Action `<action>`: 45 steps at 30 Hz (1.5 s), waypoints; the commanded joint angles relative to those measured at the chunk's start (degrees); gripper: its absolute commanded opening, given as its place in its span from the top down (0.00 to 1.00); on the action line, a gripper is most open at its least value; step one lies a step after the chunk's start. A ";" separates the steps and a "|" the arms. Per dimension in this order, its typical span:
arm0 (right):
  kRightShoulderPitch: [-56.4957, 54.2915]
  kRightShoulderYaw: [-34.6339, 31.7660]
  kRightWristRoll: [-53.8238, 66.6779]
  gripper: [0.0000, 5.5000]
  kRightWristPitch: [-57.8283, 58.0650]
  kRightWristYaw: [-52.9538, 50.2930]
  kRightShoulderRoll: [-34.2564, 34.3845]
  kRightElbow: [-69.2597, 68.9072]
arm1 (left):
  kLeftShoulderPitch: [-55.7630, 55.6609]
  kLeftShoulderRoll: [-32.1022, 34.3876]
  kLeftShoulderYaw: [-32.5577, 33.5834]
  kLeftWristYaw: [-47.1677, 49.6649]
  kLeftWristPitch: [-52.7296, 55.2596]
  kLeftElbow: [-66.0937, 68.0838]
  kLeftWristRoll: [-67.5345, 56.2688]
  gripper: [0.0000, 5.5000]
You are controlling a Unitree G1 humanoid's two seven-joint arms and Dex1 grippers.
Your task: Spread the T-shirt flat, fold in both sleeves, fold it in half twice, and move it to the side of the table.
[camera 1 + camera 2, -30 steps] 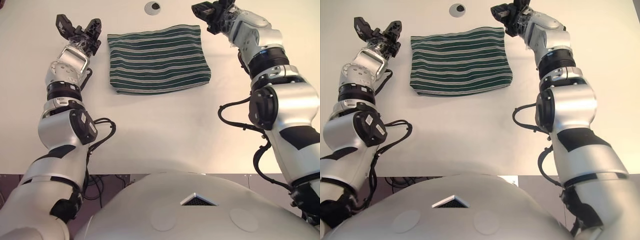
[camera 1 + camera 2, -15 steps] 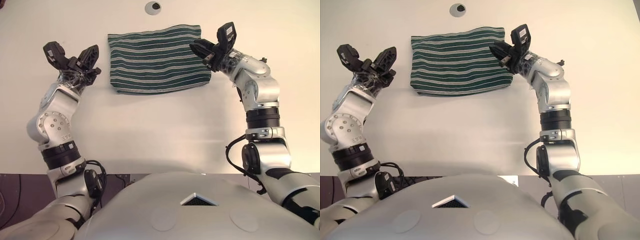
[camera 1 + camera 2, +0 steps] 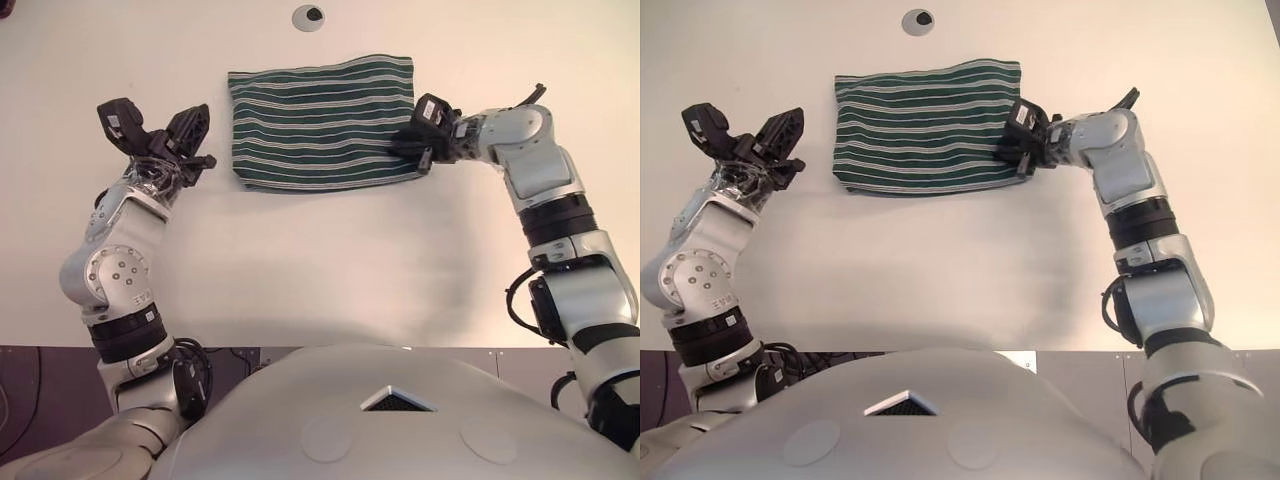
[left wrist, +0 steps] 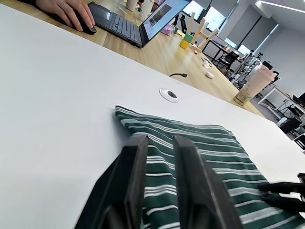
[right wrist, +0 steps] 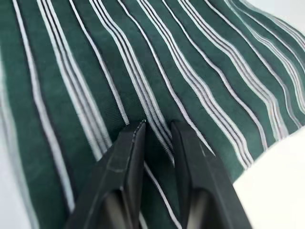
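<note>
T-shirt [image 3: 320,122] lay folded, long axis left-right | right gripper [image 3: 422,143] sat at its right edge (grip could not be told), the nearer | left gripper [image 3: 155,118] was slightly open, apart leftward

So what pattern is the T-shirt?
T-shirt: dark green with thin white stripes; best in the right wrist view.

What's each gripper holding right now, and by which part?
Left gripper: nothing, jaws slightly open, off to the left of the folded T-shirt. Right gripper sits at the T-shirt's right edge near its front corner; whether it grips cannot be told.
</note>
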 commanded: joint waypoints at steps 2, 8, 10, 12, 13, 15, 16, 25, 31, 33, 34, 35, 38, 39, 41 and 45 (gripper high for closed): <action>9.73 2.33 6.40 0.83 6.00 14.87 -10.20 -18.24 | 1.57 -1.24 0.36 1.70 -0.67 -2.02 0.34 0.84; 14.21 -0.05 17.38 0.83 20.31 15.00 -9.78 -35.45 | 2.55 -0.44 0.38 1.84 -0.85 -2.87 0.97 0.84; 12.54 -3.75 22.76 0.83 24.92 12.60 -6.93 -37.43 | 2.46 0.10 -0.12 1.54 -0.76 -3.12 1.40 0.84; 7.09 -9.19 27.22 0.83 27.88 7.61 -2.94 -34.39 | 2.85 1.48 -0.47 0.51 -0.79 -3.72 2.21 0.84; 4.23 -11.58 28.62 0.83 28.90 5.21 -1.29 -32.17 | 3.18 2.31 -0.81 -0.32 -0.84 -4.28 2.68 0.84; -2.16 -15.56 29.43 0.83 28.88 0.17 1.48 -25.53 | 4.27 4.66 -2.00 -4.51 -0.20 -7.76 1.03 0.84; -4.45 -15.50 27.22 0.83 26.13 -2.05 2.11 -21.67 | 5.07 6.08 -3.06 -7.44 0.66 -10.36 -0.77 0.84; -6.36 -14.88 18.59 0.83 12.15 -13.26 5.37 -6.82 | 7.99 13.05 -23.05 -23.02 2.81 -5.48 3.59 0.84; -6.38 -14.78 18.65 0.83 11.21 -13.62 5.27 -5.59 | 6.13 12.99 -24.38 -24.22 -2.80 8.36 11.47 0.84; -6.11 -14.83 18.59 0.83 11.13 -13.74 5.19 -5.44 | 3.59 12.53 -22.63 -23.38 -4.50 13.23 12.79 0.84; -5.84 -14.67 18.37 0.83 11.01 -14.06 5.31 -5.42 | 2.08 12.13 -21.56 -22.61 -5.19 15.31 13.01 0.84; -5.36 -14.31 17.95 0.83 10.78 -14.28 5.30 -5.46 | 0.59 11.66 -20.54 -21.83 -6.17 17.60 13.57 0.84; -4.05 -12.93 16.36 0.83 10.00 -14.23 4.50 -5.45 | -1.48 12.26 -18.73 -21.40 -8.34 22.08 15.55 0.84; -3.78 -12.67 15.90 0.83 9.70 -14.22 4.21 -5.21 | -1.97 12.84 -18.63 -21.72 -9.09 23.32 16.47 0.84; -3.19 -11.49 13.95 0.83 8.50 -14.51 3.61 -4.10 | -5.28 13.80 -18.72 -22.00 -11.66 27.88 19.29 0.84; -1.95 -8.21 9.58 0.83 6.74 -15.13 3.56 -1.43 | -14.45 11.60 -14.31 -19.71 -15.03 34.51 19.21 0.84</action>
